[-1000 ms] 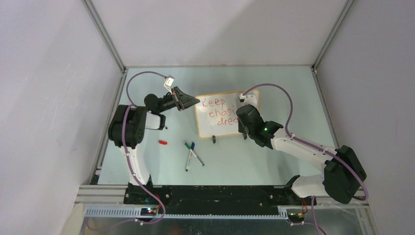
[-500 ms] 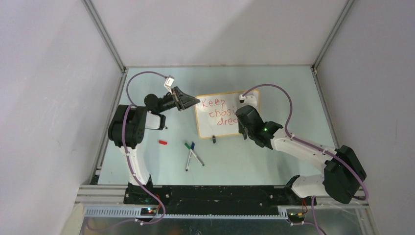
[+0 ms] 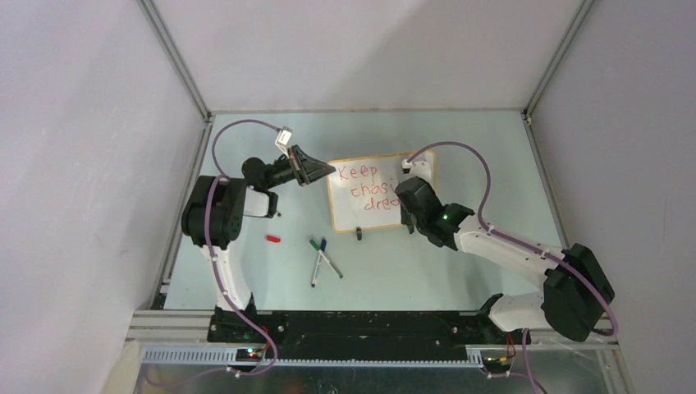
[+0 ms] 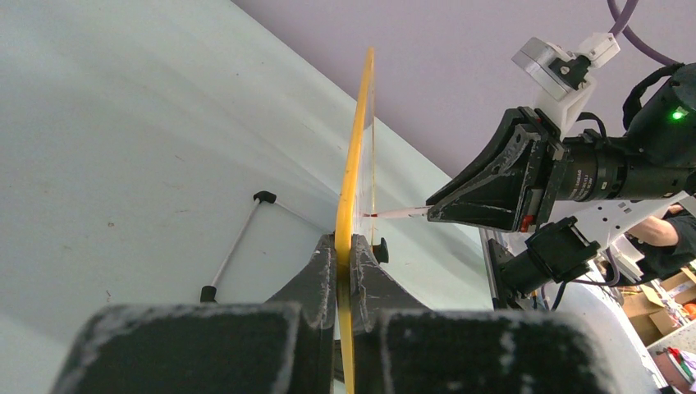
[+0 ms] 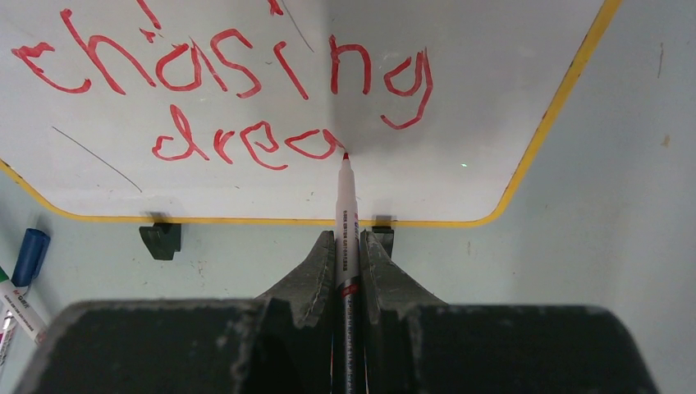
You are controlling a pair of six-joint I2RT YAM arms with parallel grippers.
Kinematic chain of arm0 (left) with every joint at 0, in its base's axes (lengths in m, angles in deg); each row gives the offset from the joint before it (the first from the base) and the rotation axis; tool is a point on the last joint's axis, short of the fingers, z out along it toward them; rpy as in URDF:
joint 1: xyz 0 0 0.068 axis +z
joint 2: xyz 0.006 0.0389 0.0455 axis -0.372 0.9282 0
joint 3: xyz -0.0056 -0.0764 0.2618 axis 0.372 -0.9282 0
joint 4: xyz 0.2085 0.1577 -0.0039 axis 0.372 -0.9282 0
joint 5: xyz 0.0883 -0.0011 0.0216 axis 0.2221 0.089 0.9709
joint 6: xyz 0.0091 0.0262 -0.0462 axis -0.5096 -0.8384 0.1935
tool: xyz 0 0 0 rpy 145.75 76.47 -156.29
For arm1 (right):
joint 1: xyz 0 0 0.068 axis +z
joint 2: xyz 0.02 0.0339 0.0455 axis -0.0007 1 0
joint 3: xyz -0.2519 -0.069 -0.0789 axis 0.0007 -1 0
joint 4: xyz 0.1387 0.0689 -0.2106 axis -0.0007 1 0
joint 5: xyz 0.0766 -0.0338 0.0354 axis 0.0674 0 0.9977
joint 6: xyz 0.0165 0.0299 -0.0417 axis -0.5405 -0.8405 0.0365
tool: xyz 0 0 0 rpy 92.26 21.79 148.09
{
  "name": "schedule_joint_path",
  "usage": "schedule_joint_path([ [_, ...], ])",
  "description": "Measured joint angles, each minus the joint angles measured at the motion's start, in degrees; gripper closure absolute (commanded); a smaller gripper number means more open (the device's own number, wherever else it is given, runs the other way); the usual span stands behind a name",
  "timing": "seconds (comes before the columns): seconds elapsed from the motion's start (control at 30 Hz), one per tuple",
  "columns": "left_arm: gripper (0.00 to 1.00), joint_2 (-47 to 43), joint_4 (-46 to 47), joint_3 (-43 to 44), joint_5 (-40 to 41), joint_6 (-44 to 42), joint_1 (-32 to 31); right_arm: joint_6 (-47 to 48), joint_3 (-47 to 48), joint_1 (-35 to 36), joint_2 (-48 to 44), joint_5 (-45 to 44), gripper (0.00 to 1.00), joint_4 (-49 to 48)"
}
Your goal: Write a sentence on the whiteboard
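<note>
The whiteboard (image 3: 371, 215) stands on the table with a tan-orange frame; it shows edge-on in the left wrist view (image 4: 356, 156) and face-on in the right wrist view (image 5: 460, 107). My left gripper (image 3: 327, 171) is shut on its left edge, also in its own view (image 4: 345, 242). The sentence (image 3: 362, 187) in red reads "Keep", "chasing", "drea" (image 5: 246, 144). My right gripper (image 5: 345, 240) is shut on a red marker (image 5: 345, 205) whose tip touches the board just right of the last "a". The right arm hides the board's right part from above.
A red cap (image 3: 272, 239) lies on the table left of the board. Green and blue markers (image 3: 322, 258) lie in front of it; the blue one shows in the right wrist view (image 5: 26, 256). Two black clip feet (image 5: 160, 236) hold the board's lower edge.
</note>
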State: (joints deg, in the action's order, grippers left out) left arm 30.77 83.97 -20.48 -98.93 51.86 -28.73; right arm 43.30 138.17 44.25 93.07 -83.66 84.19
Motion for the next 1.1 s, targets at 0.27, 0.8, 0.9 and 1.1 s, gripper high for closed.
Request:
schedule_joint_path([
  [0.27,1.0,0.0,0.0,0.0,0.0,0.0,0.0,-0.61,0.0,-0.04,-0.24,0.0,1.0,0.66],
  [0.8,1.0,0.0,0.0,0.0,-0.04,0.0,0.0,-0.07,-2.75,-1.14,-8.39,0.63,1.0,-3.48],
  [0.9,1.0,0.0,0.0,0.0,-0.04,0.0,0.0,-0.09,-2.75,-1.53,-7.56,0.94,1.0,-3.43],
  [1.1,1.0,0.0,0.0,0.0,-0.07,0.0,0.0,-0.07,-2.75,-1.68,-6.14,1.53,1.0,-3.41],
])
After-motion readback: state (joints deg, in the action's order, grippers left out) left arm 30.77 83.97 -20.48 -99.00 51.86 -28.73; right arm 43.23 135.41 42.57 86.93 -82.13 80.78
